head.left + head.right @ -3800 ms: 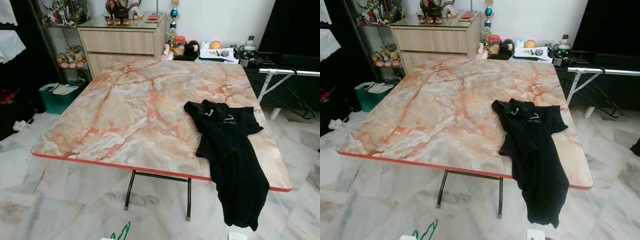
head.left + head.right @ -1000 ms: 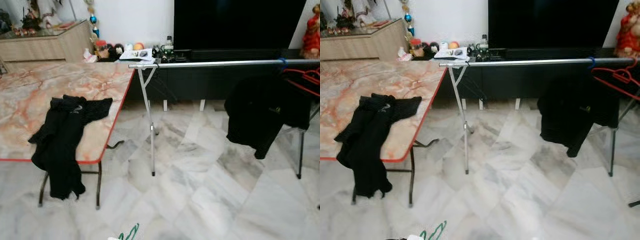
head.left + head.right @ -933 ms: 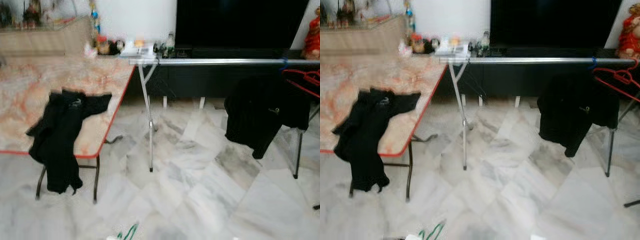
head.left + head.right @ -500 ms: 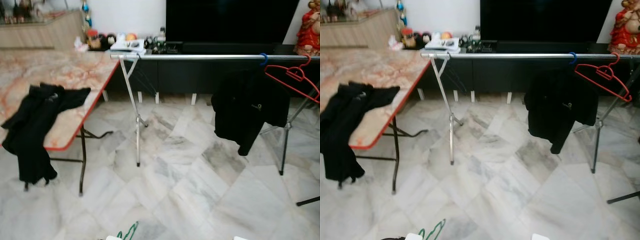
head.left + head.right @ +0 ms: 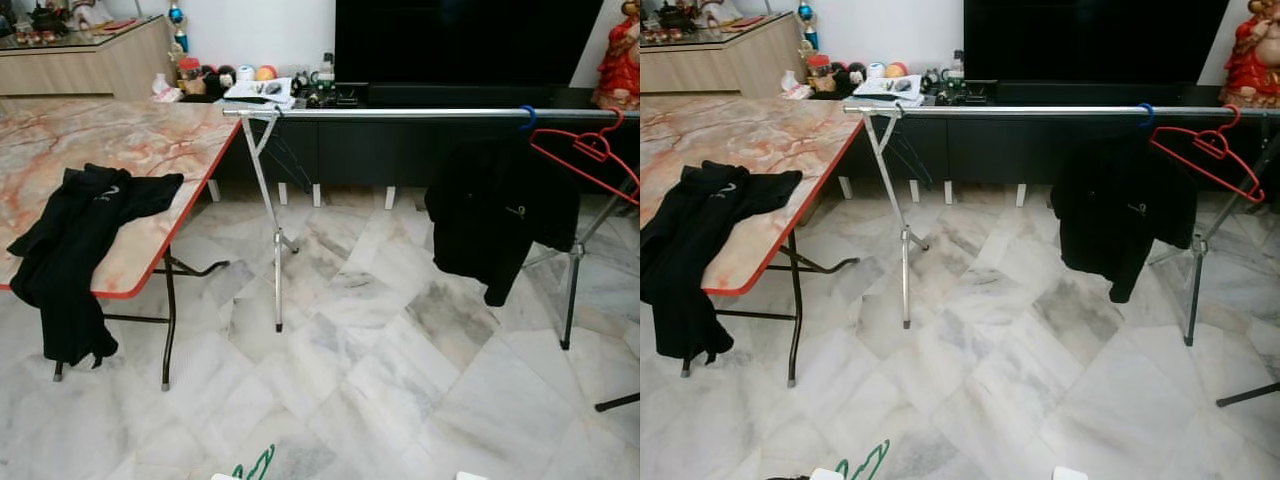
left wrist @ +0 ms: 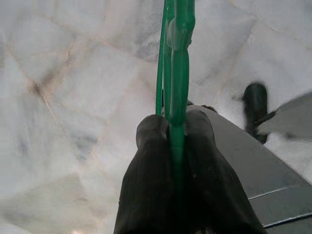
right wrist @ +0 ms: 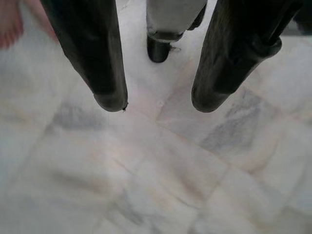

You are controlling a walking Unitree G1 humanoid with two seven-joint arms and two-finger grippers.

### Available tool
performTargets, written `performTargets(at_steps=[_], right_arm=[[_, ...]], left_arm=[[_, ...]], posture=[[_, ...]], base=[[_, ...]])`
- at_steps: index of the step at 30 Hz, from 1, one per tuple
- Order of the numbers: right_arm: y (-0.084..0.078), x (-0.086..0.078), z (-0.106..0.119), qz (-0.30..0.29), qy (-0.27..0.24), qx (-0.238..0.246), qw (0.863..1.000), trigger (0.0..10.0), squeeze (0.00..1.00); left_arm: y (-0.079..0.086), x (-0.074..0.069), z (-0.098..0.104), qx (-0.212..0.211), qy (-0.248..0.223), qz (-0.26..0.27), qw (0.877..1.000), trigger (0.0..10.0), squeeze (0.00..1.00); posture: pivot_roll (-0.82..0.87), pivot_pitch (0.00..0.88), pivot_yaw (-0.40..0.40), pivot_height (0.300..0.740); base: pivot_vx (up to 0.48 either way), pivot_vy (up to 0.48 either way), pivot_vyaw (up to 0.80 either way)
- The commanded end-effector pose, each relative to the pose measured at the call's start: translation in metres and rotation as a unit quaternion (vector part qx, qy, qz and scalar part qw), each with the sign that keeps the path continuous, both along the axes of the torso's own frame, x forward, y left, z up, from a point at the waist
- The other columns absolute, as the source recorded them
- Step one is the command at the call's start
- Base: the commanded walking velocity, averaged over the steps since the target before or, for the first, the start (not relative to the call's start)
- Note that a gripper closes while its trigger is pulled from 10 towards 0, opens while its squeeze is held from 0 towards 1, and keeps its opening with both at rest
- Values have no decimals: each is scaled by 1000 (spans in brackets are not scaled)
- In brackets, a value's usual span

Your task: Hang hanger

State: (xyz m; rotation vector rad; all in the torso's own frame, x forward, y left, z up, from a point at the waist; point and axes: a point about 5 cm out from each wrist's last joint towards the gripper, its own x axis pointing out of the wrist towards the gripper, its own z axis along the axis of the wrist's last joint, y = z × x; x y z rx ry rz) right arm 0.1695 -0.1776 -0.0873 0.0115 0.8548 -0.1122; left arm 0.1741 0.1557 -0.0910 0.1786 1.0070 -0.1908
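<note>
A: What lies at the left of the room?

B: One marble-patterned table [image 5: 130,140] with a red edge. One black shirt [image 5: 75,250] is draped over its near edge, partly hanging toward the floor.

A: And the task's thing?

B: One green hanger [image 6: 174,73] is clamped between the two black fingers of the left pincer [image 6: 174,127], low over the marble floor [image 5: 380,370]. Its green tip [image 5: 256,465] pokes up at the bottom of the head view.

A: Farther right?

B: One silver clothes rail [image 5: 400,114] stands on thin legs in front of a dark cabinet. One black garment [image 5: 500,215] hangs from it near the right end, just beside one red hanger [image 5: 590,150] and a blue hook [image 5: 526,118].

A: The right pincer [image 7: 158,105]?

B: Spread wide, holding nothing, its two fingers pointing down at the floor.
</note>
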Motion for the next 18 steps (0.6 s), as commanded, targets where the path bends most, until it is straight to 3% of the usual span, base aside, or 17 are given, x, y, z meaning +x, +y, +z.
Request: performTargets(at_steps=[1,6,10,12,13,15,18], right_arm=[[3,2,1,41,-7,-2,999,10000,0],[6,11,7,135,-34,-39,989,10000,0],[3,14,11,159,-52,-93,981,10000,0],[-19,51,35,191,-100,-123,969,10000,0],[-34,79,58,237,-132,-154,950,10000,0],[-33,87,67,276,-149,-164,935,10000,0],[-31,91,70,295,-160,-170,926,10000,0]], left_arm=[[2,0,0,18,-3,-46,999,10000,0],[-1,6,4,49,-20,-133,990,10000,0],[-2,9,6,73,-37,-171,982,10000,0],[28,27,20,79,-71,-200,974,10000,0],[41,40,32,88,-92,-232,964,10000,0],[40,47,37,107,-102,-273,951,10000,0],[39,51,39,127,-108,-299,940,10000,0]], posture=[[80,55,36,740],[89,50,32,740],[85,49,34,740],[82,49,37,740],[78,47,38,740],[78,45,38,740],[79,42,38,740]], base=[[0,0,0],[0,0,0],[0,0,0],[0,0,0],[0,0,0],[0,0,0],[0,0,0]])
